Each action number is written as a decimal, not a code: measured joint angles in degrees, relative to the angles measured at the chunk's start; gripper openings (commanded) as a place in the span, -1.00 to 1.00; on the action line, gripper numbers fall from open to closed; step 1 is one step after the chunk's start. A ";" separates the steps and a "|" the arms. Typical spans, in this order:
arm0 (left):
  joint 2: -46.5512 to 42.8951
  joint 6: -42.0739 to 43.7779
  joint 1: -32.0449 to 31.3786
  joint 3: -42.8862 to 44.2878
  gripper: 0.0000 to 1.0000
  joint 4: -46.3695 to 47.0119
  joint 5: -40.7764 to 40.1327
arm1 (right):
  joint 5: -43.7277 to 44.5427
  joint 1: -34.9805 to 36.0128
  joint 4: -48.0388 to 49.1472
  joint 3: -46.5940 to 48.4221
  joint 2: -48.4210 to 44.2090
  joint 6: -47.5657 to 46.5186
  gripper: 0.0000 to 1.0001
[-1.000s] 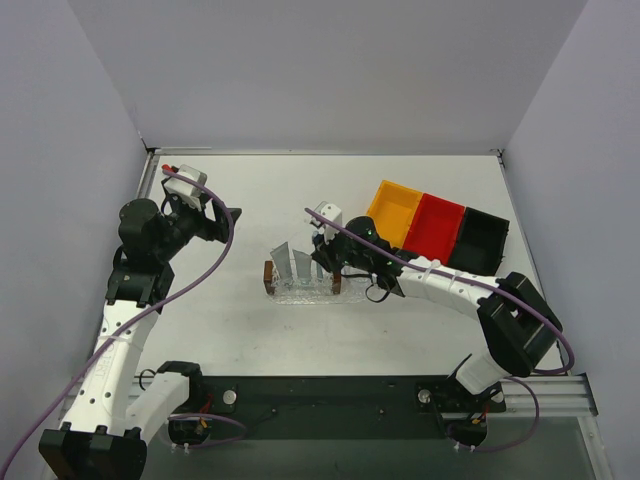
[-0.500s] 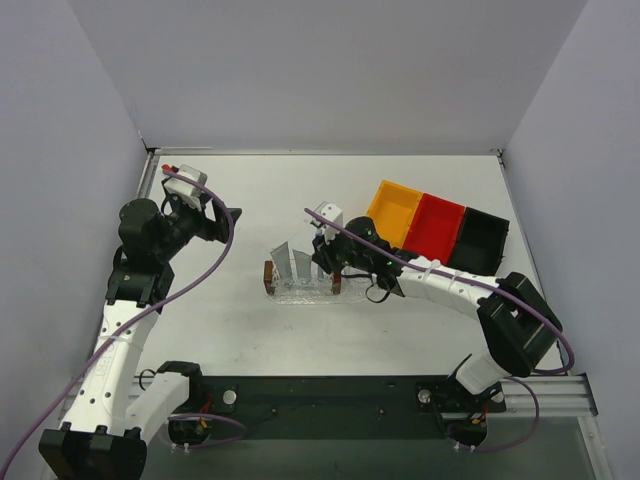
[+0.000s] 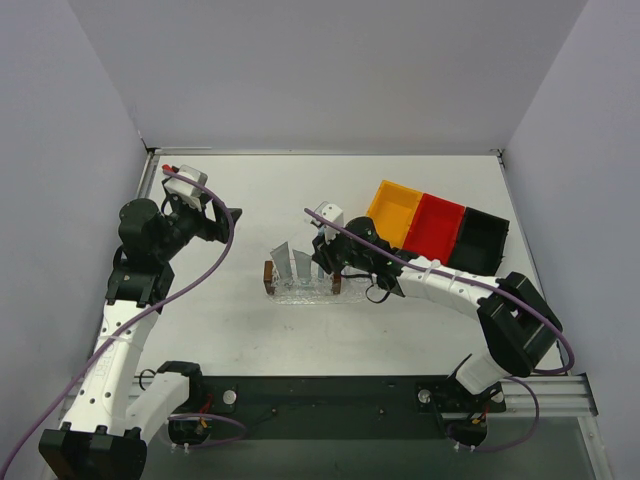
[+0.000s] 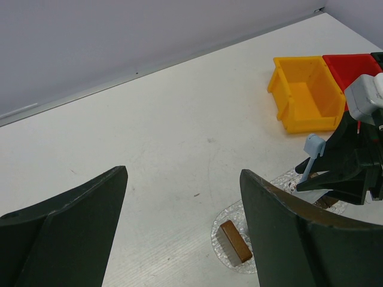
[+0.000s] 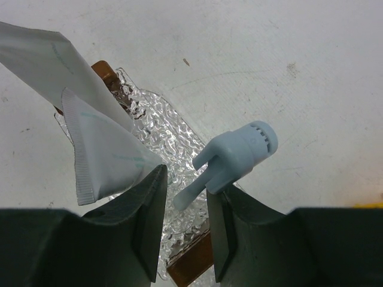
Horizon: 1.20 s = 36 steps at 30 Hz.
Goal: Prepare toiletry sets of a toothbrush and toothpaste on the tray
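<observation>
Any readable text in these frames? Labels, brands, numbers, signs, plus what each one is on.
No readable text in any view.
toothpaste tube and second toothpaste tube: faint green lines only, nothing legible.
toothbrush, tray, yellow bin, red bin, black bin: no print visible.

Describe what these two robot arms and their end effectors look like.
Both the left arm and right arm are white tubular links joined by chunky black joints, with a purple cable looping along each. The left end effector and right end effector have two flat, dark, wedge-shaped fingers. A small pale grey box sits at each wrist.
</observation>
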 measured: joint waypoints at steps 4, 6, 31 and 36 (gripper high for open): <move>0.00 0.00 0.00 0.02 0.73 0.00 0.00 | 0.20 0.00 -0.13 0.00 0.00 0.02 -0.42; 0.00 0.00 0.00 0.00 0.73 0.02 0.02 | 0.20 0.00 -0.24 0.00 0.00 0.00 -0.42; 0.00 0.02 0.00 -0.63 0.73 0.26 0.22 | 0.90 0.00 -0.24 0.00 0.00 -0.02 -0.40; 0.00 0.02 0.00 -0.63 0.73 0.28 0.24 | 1.53 0.00 -0.24 0.00 0.00 -0.02 -0.40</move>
